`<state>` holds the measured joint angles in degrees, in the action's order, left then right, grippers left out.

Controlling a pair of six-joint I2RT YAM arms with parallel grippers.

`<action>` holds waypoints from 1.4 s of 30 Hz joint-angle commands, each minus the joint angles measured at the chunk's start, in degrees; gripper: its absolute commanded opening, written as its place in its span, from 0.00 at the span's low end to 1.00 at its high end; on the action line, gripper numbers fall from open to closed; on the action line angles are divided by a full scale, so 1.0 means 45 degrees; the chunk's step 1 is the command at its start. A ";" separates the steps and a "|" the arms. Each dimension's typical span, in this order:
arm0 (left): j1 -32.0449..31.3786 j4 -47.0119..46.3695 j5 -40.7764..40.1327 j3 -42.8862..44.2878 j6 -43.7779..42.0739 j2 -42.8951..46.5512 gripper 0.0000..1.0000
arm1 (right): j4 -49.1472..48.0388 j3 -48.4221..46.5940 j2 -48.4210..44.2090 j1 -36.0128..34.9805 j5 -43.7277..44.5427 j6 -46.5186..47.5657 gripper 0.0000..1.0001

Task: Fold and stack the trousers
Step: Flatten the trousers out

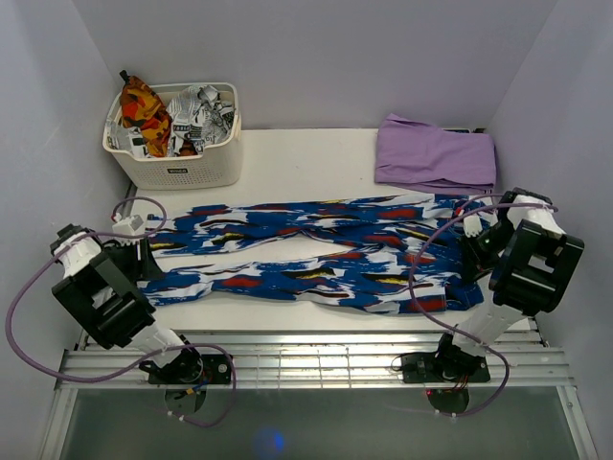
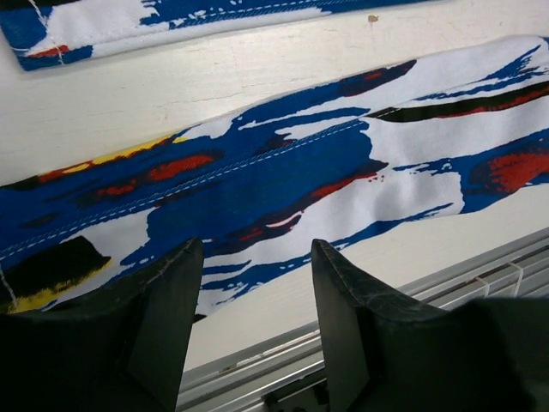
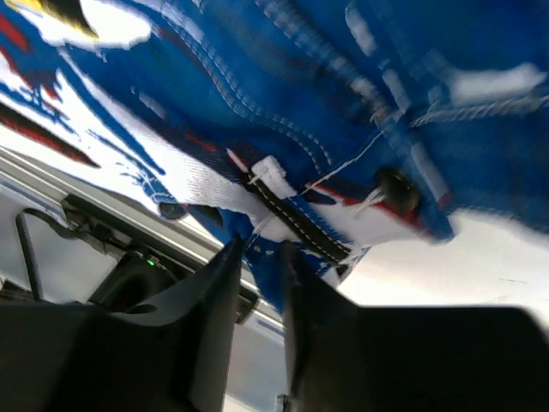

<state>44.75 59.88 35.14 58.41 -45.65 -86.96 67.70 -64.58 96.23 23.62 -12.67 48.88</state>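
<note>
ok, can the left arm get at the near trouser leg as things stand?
Probably yes. The left gripper hangs open right over the near leg of the trousers, which lies flat and uncovered, with nothing between the two.

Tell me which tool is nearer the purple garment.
Right. The right tool is at the waist end of the trousers, just in front of the purple garment. The left tool is at the leg ends, on the opposite side.

Left end effector (image 2: 253,257) low, fingers spread wide. Right end effector (image 3: 257,257) fingers nearly together, pinching trousers (image 3: 343,103) edge.
</note>
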 commanded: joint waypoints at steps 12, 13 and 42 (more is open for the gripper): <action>-0.0687 -0.1803 0.0707 0.2408 0.2603 -0.3390 0.42 | 0.0522 -0.7349 0.1704 0.0494 -0.1209 -0.2016 0.08; -0.0687 -0.1551 0.0669 0.2623 0.2605 -0.3333 0.46 | 0.0522 -0.7214 0.1606 0.0513 -0.1131 -0.1899 0.08; 0.1559 -0.1218 -0.0446 0.0338 -0.0676 -0.1345 0.21 | -0.0494 -0.4009 -0.0114 0.0806 -0.0310 -0.0160 0.08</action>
<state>51.75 55.75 29.12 57.91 -48.64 -97.08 64.31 -79.59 97.47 26.68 -12.80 47.18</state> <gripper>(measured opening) 0.254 0.087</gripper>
